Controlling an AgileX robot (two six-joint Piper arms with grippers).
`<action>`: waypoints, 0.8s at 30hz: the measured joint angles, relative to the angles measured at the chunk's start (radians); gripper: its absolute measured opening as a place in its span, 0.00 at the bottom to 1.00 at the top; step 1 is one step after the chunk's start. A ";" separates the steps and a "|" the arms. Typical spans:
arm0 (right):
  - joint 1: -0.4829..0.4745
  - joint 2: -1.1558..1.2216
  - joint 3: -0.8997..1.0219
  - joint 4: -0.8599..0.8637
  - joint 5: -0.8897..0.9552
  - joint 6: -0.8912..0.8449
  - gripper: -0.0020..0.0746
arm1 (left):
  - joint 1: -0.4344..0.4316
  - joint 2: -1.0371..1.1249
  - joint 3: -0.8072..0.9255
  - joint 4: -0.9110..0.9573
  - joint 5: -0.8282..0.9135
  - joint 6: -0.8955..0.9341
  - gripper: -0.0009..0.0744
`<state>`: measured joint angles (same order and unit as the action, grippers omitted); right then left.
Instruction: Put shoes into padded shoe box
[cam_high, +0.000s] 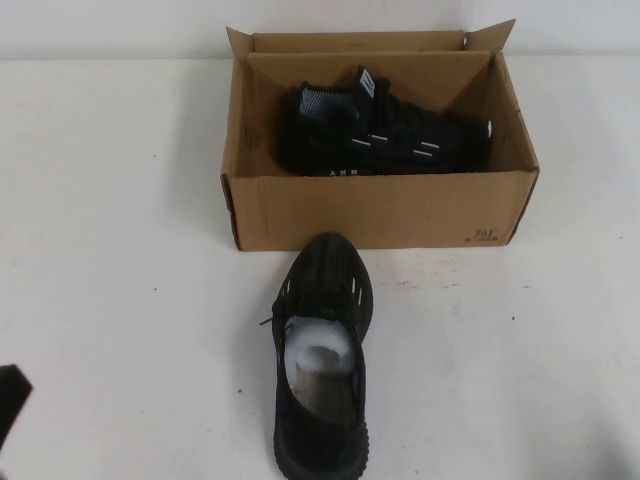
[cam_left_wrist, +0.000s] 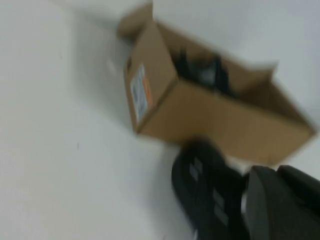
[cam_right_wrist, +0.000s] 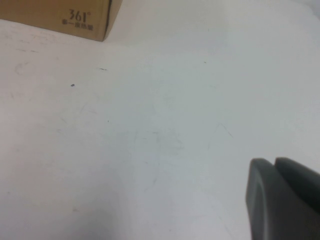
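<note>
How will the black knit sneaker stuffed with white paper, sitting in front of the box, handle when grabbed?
The black knit sneaker stuffed with white paper probably squashes little at the collar, since the paper fills it. The knit upper likely gives elsewhere. Its flat sole suggests it slides rather than tips. Left pincer hangs near it; right pincer is over bare table.

Matt cardboard box (cam_high: 380, 208), knit shoes (cam_high: 322, 370)

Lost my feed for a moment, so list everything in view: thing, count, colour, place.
box: 1, brown cardboard, far middle of table, flaps open
shoe in box: 1, black with white dashes, lying inside box
shoe on table: 1, black, white paper stuffing, toe close to box front wall
table: 1, white
left gripper: dark, low near left edge of table
right gripper: grey, over bare table right of box
</note>
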<state>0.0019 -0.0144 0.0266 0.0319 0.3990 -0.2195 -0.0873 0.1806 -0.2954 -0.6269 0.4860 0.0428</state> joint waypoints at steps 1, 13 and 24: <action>0.000 0.000 0.000 0.000 0.000 0.000 0.02 | 0.000 0.058 -0.054 0.030 0.070 0.020 0.01; 0.000 0.000 0.000 0.000 0.000 0.000 0.02 | 0.000 0.712 -0.462 0.036 0.459 0.618 0.01; 0.000 0.000 0.000 0.000 0.000 0.000 0.02 | -0.287 1.153 -0.826 0.138 0.514 0.833 0.01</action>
<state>0.0019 -0.0144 0.0266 0.0319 0.3990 -0.2195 -0.3739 1.3341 -1.1218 -0.4889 1.0004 0.8762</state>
